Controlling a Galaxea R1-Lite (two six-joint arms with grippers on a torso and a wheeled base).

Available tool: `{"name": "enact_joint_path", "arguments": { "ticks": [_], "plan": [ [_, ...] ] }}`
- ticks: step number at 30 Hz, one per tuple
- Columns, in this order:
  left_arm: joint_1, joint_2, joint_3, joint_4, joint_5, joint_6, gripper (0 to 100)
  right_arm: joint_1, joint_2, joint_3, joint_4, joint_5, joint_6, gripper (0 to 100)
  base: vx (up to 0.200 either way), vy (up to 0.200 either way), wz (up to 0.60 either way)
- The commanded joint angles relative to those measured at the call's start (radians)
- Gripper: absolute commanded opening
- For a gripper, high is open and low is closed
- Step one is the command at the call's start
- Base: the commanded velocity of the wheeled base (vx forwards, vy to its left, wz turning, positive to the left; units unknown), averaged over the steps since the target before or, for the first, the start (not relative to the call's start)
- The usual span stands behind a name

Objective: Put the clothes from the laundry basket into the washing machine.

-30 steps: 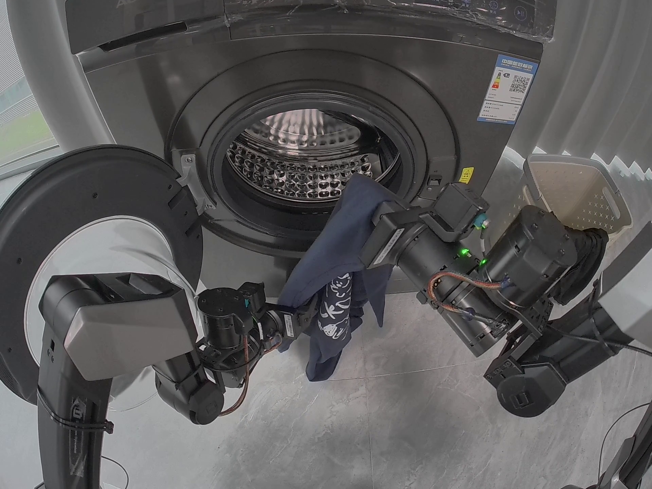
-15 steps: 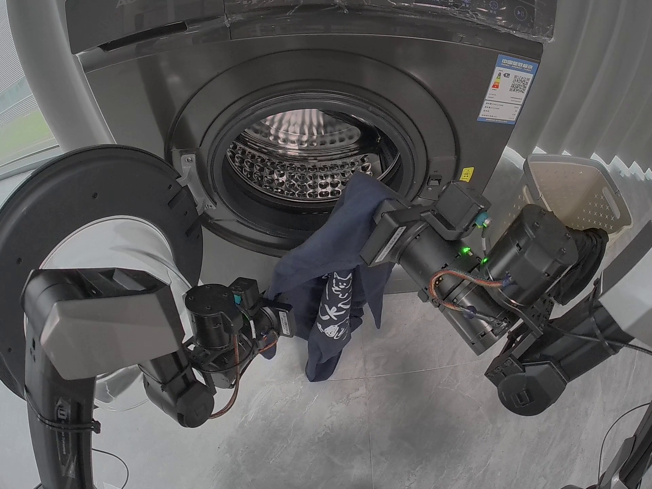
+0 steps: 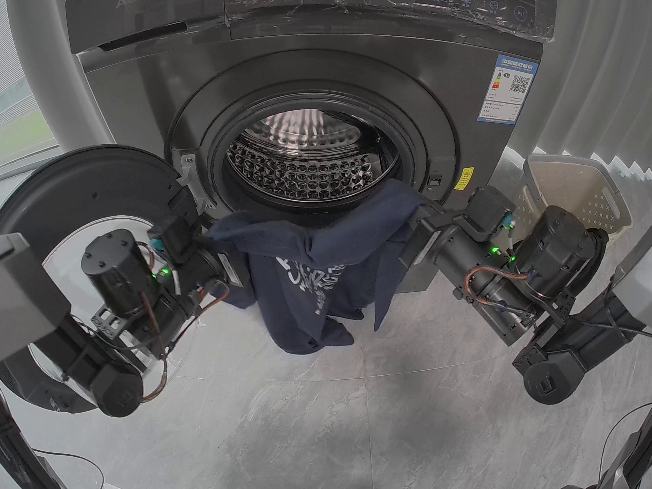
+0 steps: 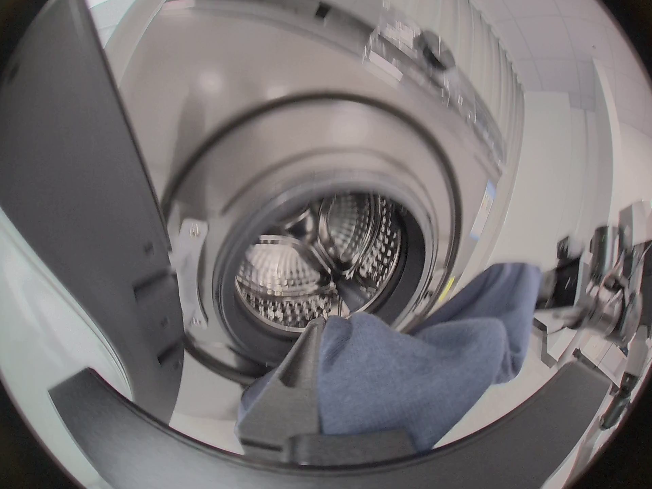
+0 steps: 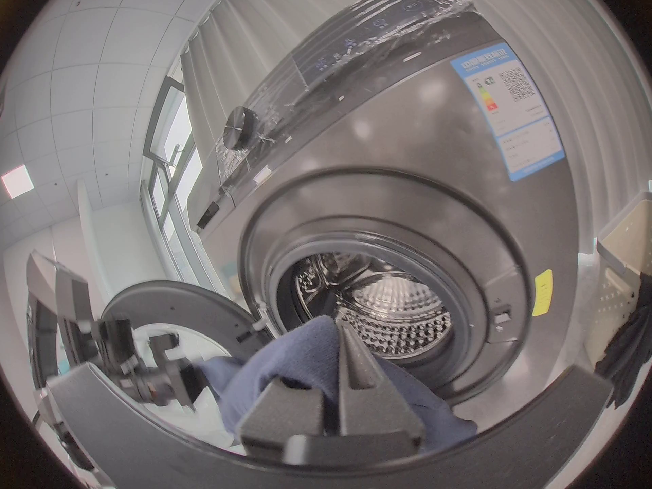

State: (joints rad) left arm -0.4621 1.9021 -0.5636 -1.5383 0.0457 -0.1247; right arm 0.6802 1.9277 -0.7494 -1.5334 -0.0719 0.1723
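Navy shirt [image 3: 312, 266] is hanging stretched below the drum [image 3: 302, 157], its long axis running 9 to 3 o'clock. Your left gripper [image 3: 229, 269] is pinching the 9 o'clock end and your right gripper [image 3: 415, 229] the 3 o'clock end. From the shirt, the drum opening is lying at 12 o'clock. Both arms are sitting about equally near, so you are probably spreading it out with both together.

Both black arms were stretched forward, spread apart, left claw [image 3: 234, 274] and right claw [image 3: 412, 229] each pinched tight on the dark blue cloth garment [image 3: 319, 266] between them.
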Motion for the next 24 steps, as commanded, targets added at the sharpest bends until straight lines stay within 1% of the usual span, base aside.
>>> {"name": "enact_joint_path", "arguments": {
  "ticks": [1, 3, 7, 8, 11, 13, 17, 20, 24],
  "plan": [
    [0.02, -0.172, 0.008, 0.001, -0.014, -0.009, 0, -0.06, -0.027, 0.077, -0.01, 0.038, -0.007, 0, 0.0, 0.0, 0.0],
    [0.02, -0.212, 0.008, 0.0, -0.014, -0.01, 0, -0.068, -0.041, 0.094, -0.008, 0.049, -0.005, 0, 0.0, 0.0, 0.0],
    [0.02, -0.252, 0.004, 0.004, -0.015, -0.018, 0, -0.073, -0.047, 0.09, -0.008, 0.049, -0.008, 0, 0.0, 0.0, 0.0],
    [0.019, -0.252, -0.004, 0.006, -0.015, -0.024, 0, -0.073, -0.049, 0.088, -0.01, 0.049, -0.016, 0, 0.0, 0.0, 0.0],
    [0.011, -0.253, -0.01, 0.004, -0.014, -0.027, 0, -0.073, -0.055, 0.088, -0.01, 0.047, -0.034, 0, 0.0, 0.0, 0.0],
    [0.013, -0.252, -0.01, 0.0, -0.015, -0.029, 0, -0.071, -0.076, 0.094, -0.011, 0.044, -0.03, 0, 0.0, 0.0, 0.0],
    [0.017, -0.256, -0.012, -0.002, -0.015, -0.041, 0, -0.076, -0.124, 0.067, -0.01, 0.043, -0.036, 0, 0.0, 0.0, 0.0],
    [0.014, -0.255, -0.012, -0.002, -0.015, -0.039, 0, -0.088, -0.154, 0.027, -0.01, 0.034, -0.033, 0, 0.0, 0.0, 0.0],
    [0.014, -0.256, -0.012, -0.005, -0.014, -0.039, 0, -0.091, -0.185, 0.031, -0.01, 0.02, -0.033, 0, 0.0, 0.0, 0.0]
  ]
}}
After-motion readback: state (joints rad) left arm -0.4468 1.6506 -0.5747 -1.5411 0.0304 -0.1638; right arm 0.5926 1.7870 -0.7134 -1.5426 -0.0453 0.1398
